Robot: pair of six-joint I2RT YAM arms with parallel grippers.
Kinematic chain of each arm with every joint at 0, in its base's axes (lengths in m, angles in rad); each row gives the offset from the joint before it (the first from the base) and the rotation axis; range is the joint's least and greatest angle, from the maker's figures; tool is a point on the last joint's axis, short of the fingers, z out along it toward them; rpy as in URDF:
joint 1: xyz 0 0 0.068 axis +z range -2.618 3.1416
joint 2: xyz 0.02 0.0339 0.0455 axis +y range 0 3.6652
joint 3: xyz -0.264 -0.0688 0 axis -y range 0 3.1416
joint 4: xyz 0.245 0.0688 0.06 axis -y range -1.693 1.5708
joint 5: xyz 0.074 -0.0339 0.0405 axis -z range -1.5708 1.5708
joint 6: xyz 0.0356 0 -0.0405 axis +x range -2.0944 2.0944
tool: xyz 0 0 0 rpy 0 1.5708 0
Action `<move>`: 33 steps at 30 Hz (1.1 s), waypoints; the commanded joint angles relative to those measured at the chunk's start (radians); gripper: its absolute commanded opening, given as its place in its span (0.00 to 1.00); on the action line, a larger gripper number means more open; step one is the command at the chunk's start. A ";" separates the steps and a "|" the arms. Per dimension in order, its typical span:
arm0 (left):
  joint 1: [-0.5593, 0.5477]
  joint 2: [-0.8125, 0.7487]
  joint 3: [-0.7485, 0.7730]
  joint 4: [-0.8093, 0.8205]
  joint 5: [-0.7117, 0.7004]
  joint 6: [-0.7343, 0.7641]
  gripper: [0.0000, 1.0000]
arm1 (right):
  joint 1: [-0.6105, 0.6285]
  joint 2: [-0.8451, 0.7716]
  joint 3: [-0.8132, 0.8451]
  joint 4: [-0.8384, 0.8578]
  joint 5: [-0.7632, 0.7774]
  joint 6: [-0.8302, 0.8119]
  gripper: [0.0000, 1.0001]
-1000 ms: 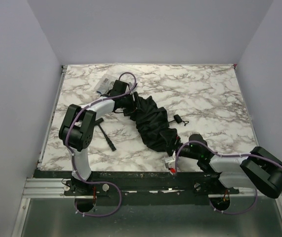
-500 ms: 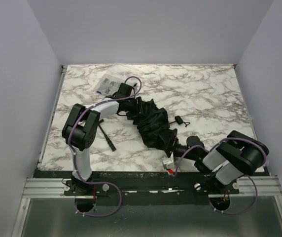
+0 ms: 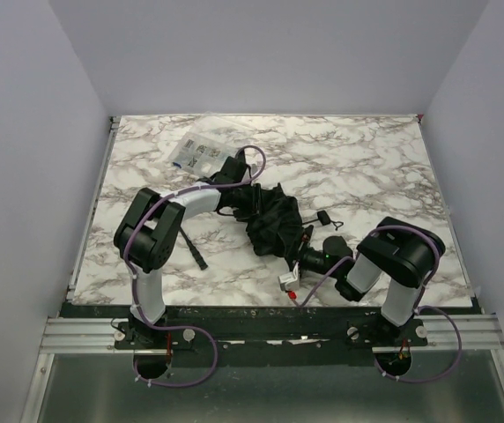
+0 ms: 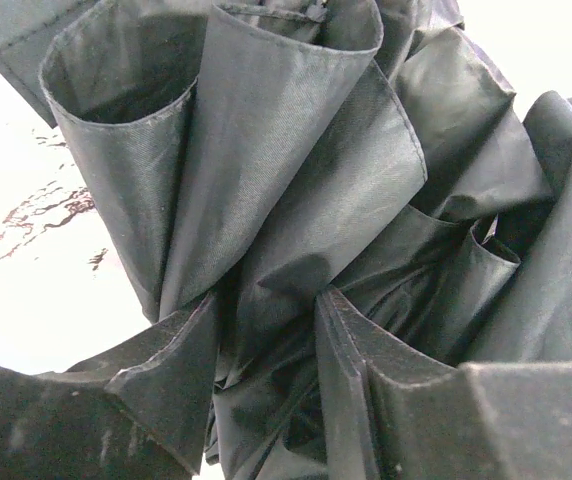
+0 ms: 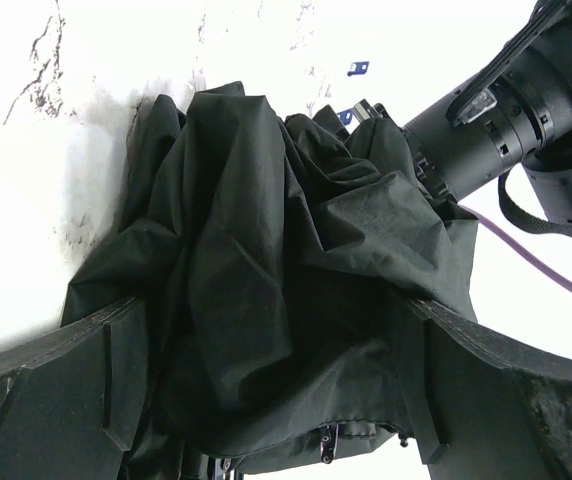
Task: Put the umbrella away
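- At the near edge of the table (image 3: 366,167), the right arm is folded tightly. Its elbow is raised close to its base and its forearm is doubled back to the left, low over the marble.
- The right gripper (image 3: 308,254) is set against the near end of the umbrella (image 3: 274,220). In the wrist view its fingers (image 5: 56,390) are spread wide, with bunched canopy filling the gap and spilling over both. Whether anything under the fabric is gripped cannot be told.
- A small black-handled tool (image 3: 192,247) is seen lying apart, to the left of the bundle.
- The umbrella is found on the table near its middle, between the two grippers. Its dark canopy is gathered into a short, crumpled bundle, and the handle and a bit of the shaft stick out to the right.
- A thin black strap (image 3: 322,216) is seen on the marble just right of the bundle.
- At the bundle's far-left end the left gripper (image 3: 241,198) is placed, its arm arched up from its base and bent across to the right. Its fingers (image 4: 446,420) are drawn close together, and a fold of canopy is clamped between them.
- The step in hand is judged to be the shortening of the umbrella between the two grippers; the canopy is not yet wrapped.
- For the next move, a steady hold at the far end and a push along the shaft's line would be needed, with loose fabric kept out of the way.
- Beyond the left gripper, a clear packet (image 3: 197,154) is seen near the far-left corner.
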 commanded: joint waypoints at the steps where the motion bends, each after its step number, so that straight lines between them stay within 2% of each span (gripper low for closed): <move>1: -0.051 -0.001 -0.056 -0.067 0.106 0.012 0.38 | -0.003 0.079 -0.015 0.410 0.104 0.110 1.00; 5: -0.070 -0.009 -0.077 -0.062 0.132 0.019 0.34 | -0.003 0.060 0.001 0.322 0.151 0.130 1.00; 8: -0.085 -0.011 -0.087 -0.061 0.158 0.034 0.34 | -0.002 0.000 0.019 0.156 0.179 0.158 1.00; 12: -0.093 -0.008 -0.089 -0.063 0.176 0.044 0.33 | -0.002 -0.127 0.087 -0.201 0.199 0.209 1.00; 14: -0.093 -0.009 -0.077 -0.066 0.181 0.050 0.33 | -0.002 -0.190 0.143 -0.428 0.202 0.239 0.99; 17: -0.093 0.001 -0.041 -0.084 0.191 0.063 0.34 | -0.002 -0.281 0.258 -0.867 0.169 0.236 0.94; 18: -0.093 0.007 -0.024 -0.096 0.194 0.069 0.34 | -0.002 -0.294 0.283 -0.932 0.150 0.232 0.93; 23: -0.094 0.046 0.046 -0.131 0.249 0.097 0.34 | -0.002 -0.238 0.210 -0.697 0.178 0.175 0.95; 26: -0.096 0.059 0.072 -0.161 0.279 0.125 0.35 | -0.005 -0.185 0.226 -0.696 0.194 0.156 0.95; 30: -0.093 0.060 0.105 -0.219 0.274 0.164 0.37 | -0.006 -0.180 0.278 -0.897 0.115 0.137 0.91; 33: -0.078 0.055 0.122 -0.238 0.270 0.165 0.40 | -0.006 -0.182 0.368 -1.173 0.079 0.110 0.85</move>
